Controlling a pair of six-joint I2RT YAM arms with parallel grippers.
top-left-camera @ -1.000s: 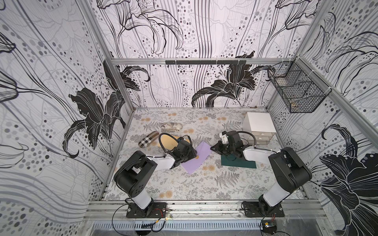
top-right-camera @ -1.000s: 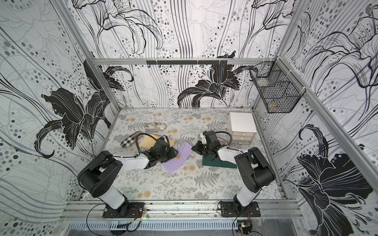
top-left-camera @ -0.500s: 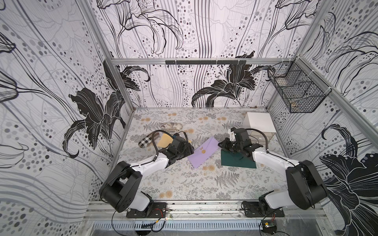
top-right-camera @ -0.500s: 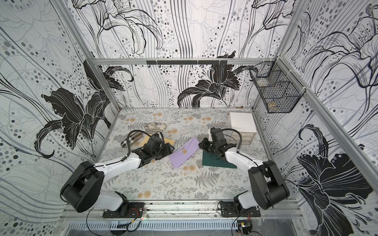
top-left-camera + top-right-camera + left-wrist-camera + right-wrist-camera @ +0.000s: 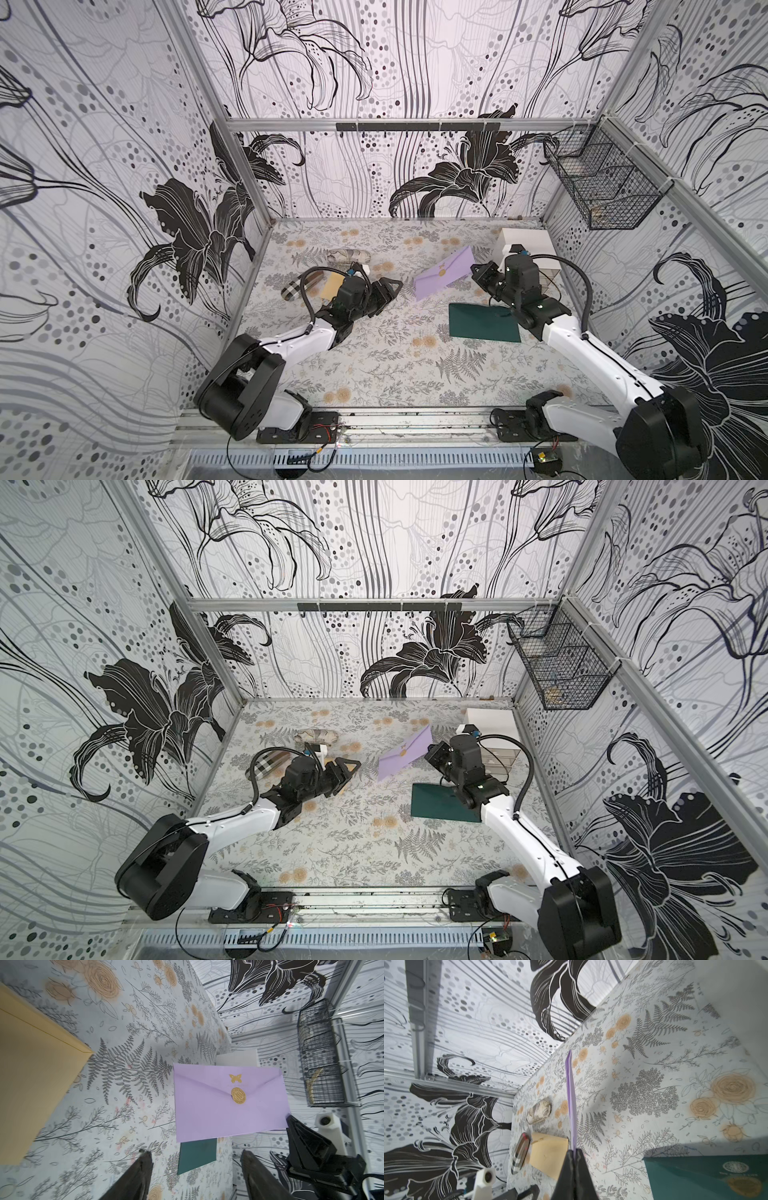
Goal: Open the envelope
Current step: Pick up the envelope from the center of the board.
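Observation:
The envelope is lilac with a gold round seal holding its flap down. It hangs tilted above the table in both top views. My right gripper is shut on its right edge; in the right wrist view the paper shows edge-on between the closed fingertips. My left gripper is open and empty, left of the envelope and apart from it. In the left wrist view its two fingers stand wide, with the sealed face of the envelope ahead of them.
A dark green envelope lies flat under the right arm. A tan envelope, a plaid case and a rolled cloth lie at the left. A white drawer box stands back right, below a wire basket.
The right gripper has lifted the lilac envelope off the table and carried it toward the back right. The left gripper has opened wider and drawn away from it.

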